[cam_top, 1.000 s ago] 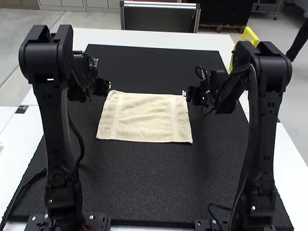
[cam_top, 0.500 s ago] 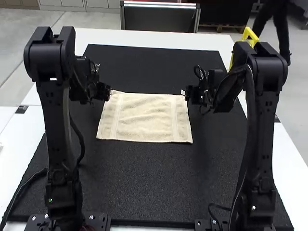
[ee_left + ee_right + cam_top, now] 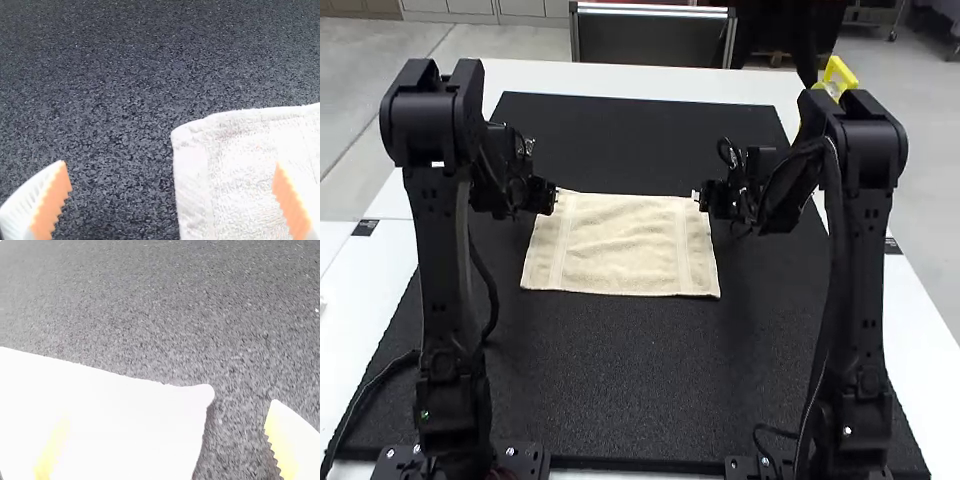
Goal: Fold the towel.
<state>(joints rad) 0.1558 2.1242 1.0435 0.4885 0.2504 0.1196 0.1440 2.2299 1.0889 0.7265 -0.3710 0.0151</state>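
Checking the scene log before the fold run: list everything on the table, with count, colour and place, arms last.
Towel: 1, cream, spread flat on the mat between the grippers
Mat: 1, black, on the table
Table: 1, white, under the mat
Small patches: 2, dark, one near each side of the table
Cables: several, black, at the arms
Arms: 2, black, left and right
Left gripper: 1, open, at towel's far left corner
Right gripper: 1, open, at far right corner

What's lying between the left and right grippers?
The towel, spread out and slightly rippled on the black mat; the high view shows it.
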